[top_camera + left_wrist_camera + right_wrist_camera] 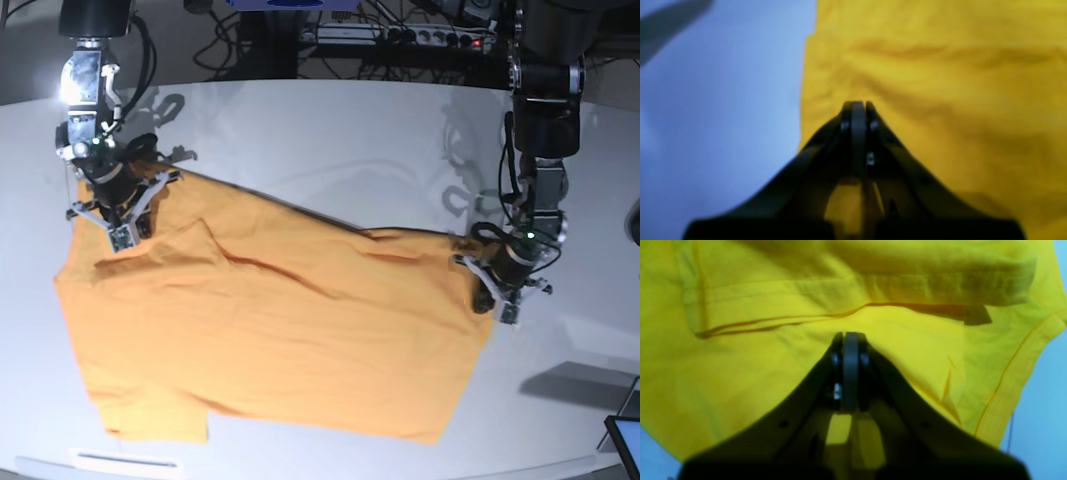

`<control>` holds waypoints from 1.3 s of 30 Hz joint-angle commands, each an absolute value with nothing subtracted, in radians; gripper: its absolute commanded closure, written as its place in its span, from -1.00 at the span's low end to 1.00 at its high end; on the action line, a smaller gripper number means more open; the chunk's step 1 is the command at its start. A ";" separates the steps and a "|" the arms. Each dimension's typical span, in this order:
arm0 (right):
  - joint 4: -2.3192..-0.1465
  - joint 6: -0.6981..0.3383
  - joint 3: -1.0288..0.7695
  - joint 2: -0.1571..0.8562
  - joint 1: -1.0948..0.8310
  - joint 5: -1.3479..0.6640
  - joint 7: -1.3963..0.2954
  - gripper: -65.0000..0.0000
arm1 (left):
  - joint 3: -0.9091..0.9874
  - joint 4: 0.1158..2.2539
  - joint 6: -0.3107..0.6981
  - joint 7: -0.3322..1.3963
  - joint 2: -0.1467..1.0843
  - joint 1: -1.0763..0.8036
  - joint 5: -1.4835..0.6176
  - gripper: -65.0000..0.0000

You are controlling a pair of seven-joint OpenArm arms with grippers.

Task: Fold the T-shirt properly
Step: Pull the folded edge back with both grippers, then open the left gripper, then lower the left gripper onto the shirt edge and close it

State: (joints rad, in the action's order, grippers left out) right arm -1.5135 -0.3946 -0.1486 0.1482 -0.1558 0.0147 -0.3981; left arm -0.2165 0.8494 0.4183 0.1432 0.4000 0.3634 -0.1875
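Pinching 1 T-shirt point(280, 340) — 2 hands

Probably a robotics lab: a white table point(330, 130), tangled cables point(270, 40) and a power strip point(430, 37) behind.

One T-shirt point(270, 340) is lying on one white table point(330, 130), with two grippers, left gripper point(497, 300) and right gripper point(122, 232), showing.

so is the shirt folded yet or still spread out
Mostly spread: the T-shirt lies open across the table in the base view, with only one flap turned over near the right gripper.
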 commanded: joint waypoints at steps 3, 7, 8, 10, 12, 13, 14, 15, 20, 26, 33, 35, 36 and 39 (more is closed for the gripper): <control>-1.512 -0.398 -0.154 0.154 -0.156 0.031 -0.438 1.00 | -0.225 0.855 0.435 0.157 0.401 0.337 -0.188 1.00; -1.512 -0.398 -0.156 0.154 -0.156 0.033 -0.438 1.00 | -0.225 0.862 0.435 0.159 0.404 0.274 -0.189 1.00; -1.512 -0.398 -0.156 0.156 -0.156 0.033 -0.438 1.00 | -0.220 0.863 0.435 0.159 0.404 0.255 -0.189 1.00; -1.512 -0.398 -0.156 0.156 -0.156 0.033 -0.438 1.00 | -0.180 0.886 0.435 0.159 0.406 0.213 -0.189 1.00; -1.512 -0.398 -0.156 0.156 -0.156 0.035 -0.438 1.00 | -0.093 0.943 0.435 0.159 0.410 0.148 -0.183 1.00; -1.512 -0.398 -0.156 0.156 -0.156 0.035 -0.438 1.00 | -0.056 0.977 0.435 0.159 0.415 0.122 -0.183 1.00; -1.512 -0.398 -0.156 0.156 -0.156 0.035 -0.438 1.00 | -0.022 1.010 0.435 0.159 0.418 0.091 -0.183 1.00; -1.512 -0.398 -0.156 0.156 -0.156 0.035 -0.438 1.00 | 0.008 1.046 0.435 0.159 0.418 0.067 -0.182 1.00; -1.512 -0.398 -0.153 0.156 -0.163 0.035 -0.438 1.00 | 0.085 1.194 0.435 0.275 0.450 -0.019 -0.182 1.00; -1.518 -0.398 -0.153 0.156 -0.180 0.035 -0.438 1.00 | 0.154 1.330 0.433 0.286 0.446 -0.099 -0.183 1.00; -1.521 -0.398 -0.156 0.156 -0.217 0.035 -0.437 1.00 | 0.220 1.474 0.433 0.372 0.427 -0.160 -0.183 1.00; -1.521 -0.398 -0.156 0.156 -0.228 0.035 -0.435 1.00 | 0.246 1.501 0.433 0.374 0.423 -0.182 -0.183 1.00; -1.521 -0.398 -0.156 0.156 -0.229 0.035 -0.433 1.00 | 0.259 1.515 0.433 0.377 0.418 -0.191 -0.183 1.00; -1.521 -0.398 -0.157 0.156 -0.229 0.035 -0.433 1.00 | 0.285 1.575 0.433 0.378 0.417 -0.237 -0.183 1.00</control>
